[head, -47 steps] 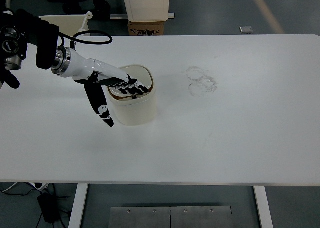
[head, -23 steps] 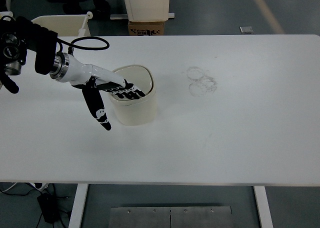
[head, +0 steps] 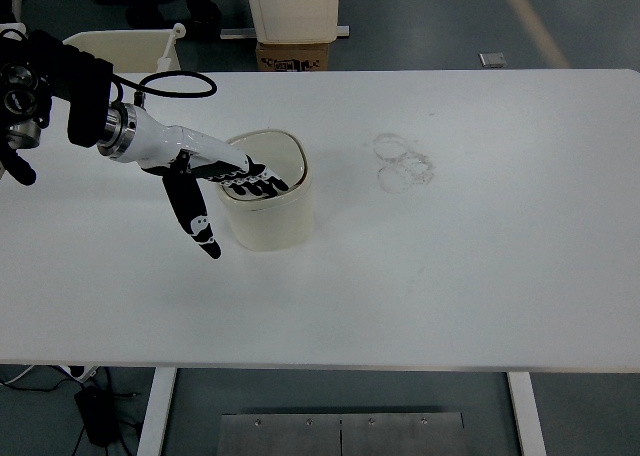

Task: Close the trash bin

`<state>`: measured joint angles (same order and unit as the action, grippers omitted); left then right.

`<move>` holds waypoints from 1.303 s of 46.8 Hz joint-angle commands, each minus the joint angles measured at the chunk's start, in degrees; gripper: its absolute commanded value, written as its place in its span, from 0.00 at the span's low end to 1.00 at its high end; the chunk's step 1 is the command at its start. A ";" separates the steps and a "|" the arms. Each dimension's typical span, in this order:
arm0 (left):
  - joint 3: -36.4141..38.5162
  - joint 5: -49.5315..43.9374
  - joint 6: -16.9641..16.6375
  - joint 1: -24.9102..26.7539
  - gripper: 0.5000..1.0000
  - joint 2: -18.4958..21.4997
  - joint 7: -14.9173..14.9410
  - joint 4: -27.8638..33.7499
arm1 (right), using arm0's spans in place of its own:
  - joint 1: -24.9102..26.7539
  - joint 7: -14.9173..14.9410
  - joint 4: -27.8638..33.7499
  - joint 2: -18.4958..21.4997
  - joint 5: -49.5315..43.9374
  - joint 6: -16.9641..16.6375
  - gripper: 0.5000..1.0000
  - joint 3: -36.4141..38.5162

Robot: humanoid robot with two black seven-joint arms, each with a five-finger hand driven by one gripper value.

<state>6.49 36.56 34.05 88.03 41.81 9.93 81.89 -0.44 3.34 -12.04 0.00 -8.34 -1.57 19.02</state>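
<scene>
While I have only the head view to work from, it shows what I need: the trash bin stands on the white table, left of centre and toward the far half, a cream, rounded-square tub sitting upright. My left hand comes in from the left edge and hangs over the bin's near-left rim. Its fingers are stretched out flat and spread over the opening, grasping nothing, while the thumb points down outside the bin's left wall, apart from it as far as I can tell. I cannot make out whether the fingertips actually touch the lid or rim beneath them. My right hand is nowhere in the picture.

Faint ring marks lie on the tabletop well to the right of the bin. Beyond the far edge stand a cardboard box and a pale container on the floor.

By my judgement the bin is light, thin-walled plastic, stiff enough to keep its shape but easy to slide or tip on this smooth surface. I would not squeeze it at all; a flat press straight down on the top panel, near its middle, should work best, since a sideways shove would likely skate the whole tub away.
</scene>
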 commanded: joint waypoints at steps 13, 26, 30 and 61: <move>0.01 0.00 -1.71 -0.76 1.00 -0.23 0.00 0.03 | 0.00 0.00 0.00 0.00 0.08 -0.01 0.99 -0.03; 0.01 0.00 -2.06 -1.55 1.00 -0.41 0.00 0.03 | 0.00 0.00 0.00 0.00 -0.01 -0.01 0.99 -0.03; 0.01 0.00 -2.06 -1.55 1.00 -0.41 -0.09 0.03 | 0.00 0.00 0.00 0.00 0.08 -0.01 0.99 -0.03; -0.34 0.09 -1.97 -1.64 1.00 -0.32 -0.09 0.11 | 0.00 0.00 0.00 0.00 0.08 -0.01 0.99 0.05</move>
<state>6.39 36.94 31.98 85.68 41.25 9.89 82.00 -0.44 3.34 -12.04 0.00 -8.28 -1.57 19.02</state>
